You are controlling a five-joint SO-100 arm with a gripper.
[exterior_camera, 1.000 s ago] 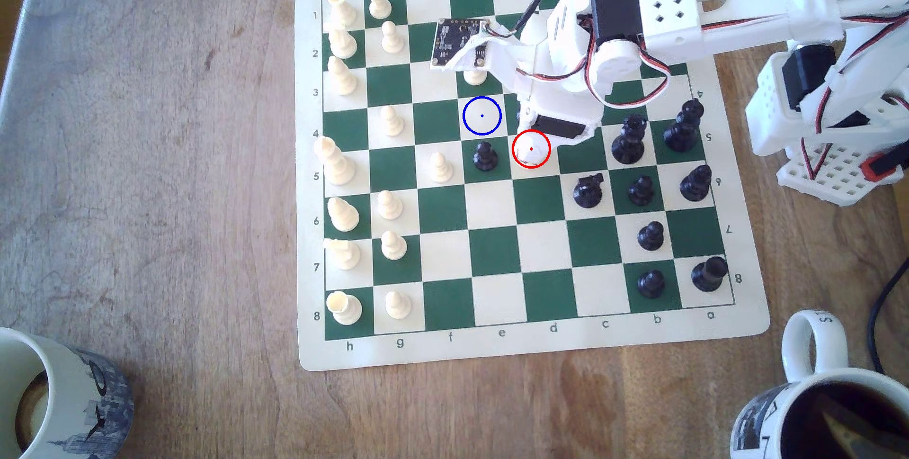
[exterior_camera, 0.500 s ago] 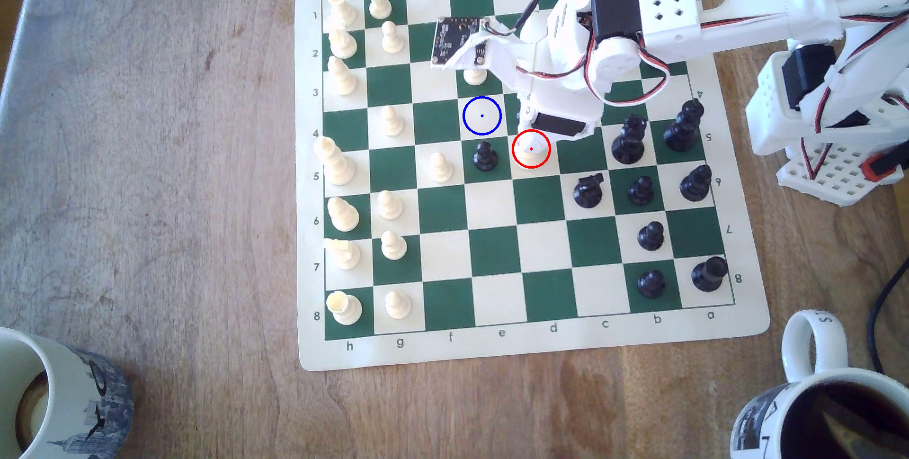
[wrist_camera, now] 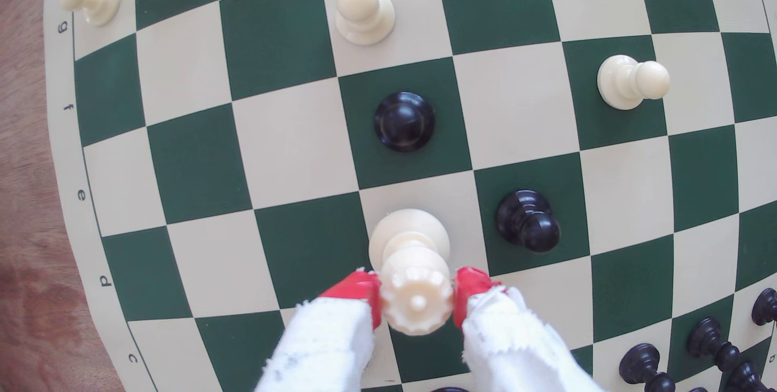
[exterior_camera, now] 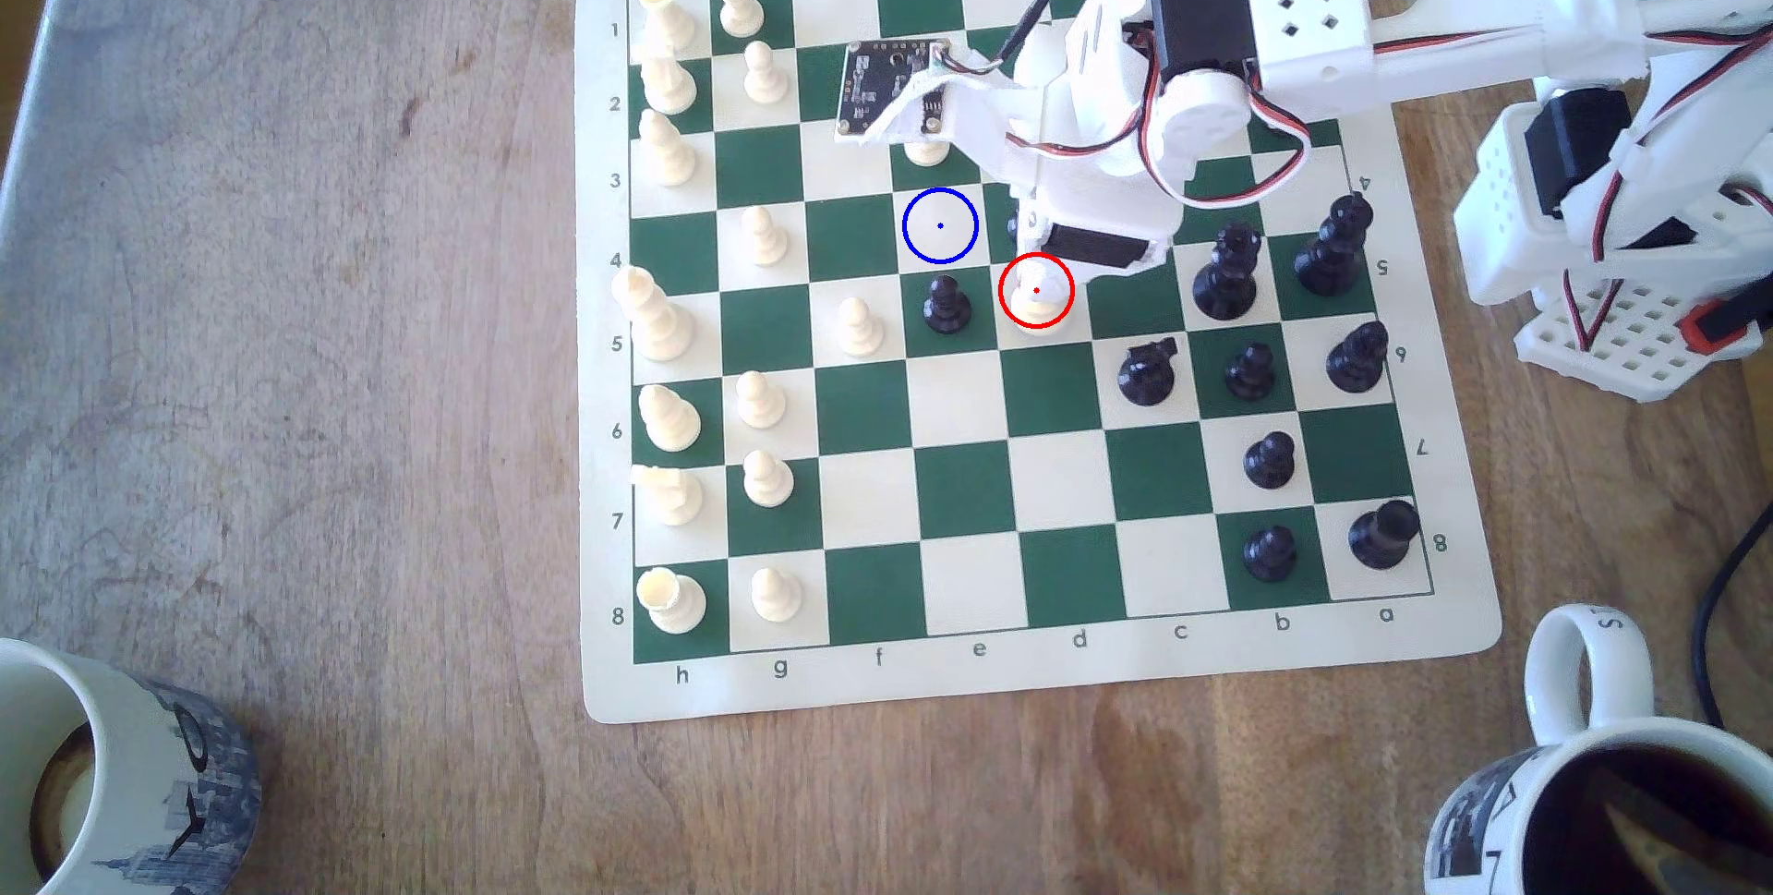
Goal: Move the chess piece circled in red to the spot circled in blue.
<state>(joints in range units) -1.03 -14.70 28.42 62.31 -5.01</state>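
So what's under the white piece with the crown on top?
The chess piece stands on a cream square of the board, the gripper pinching its crown. Its round base covers the square's middle, so that part can't be seen.

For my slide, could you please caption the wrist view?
Red-tipped gripper clasping the cream chess piece by its crown.

The cream-white queen (exterior_camera: 1038,305) had a wide round base, a slim waist and a flared, notched crown with a small knob at its centre (wrist_camera: 416,299). It stood on a cream square inside the red ring, roughly upright; whether its base touched the board could not be told. The target square (exterior_camera: 940,225), cream and marked by a thin blue ring with a blue centre dot, lay diagonally next to the queen's square, toward the exterior view's upper left, and carried no piece.
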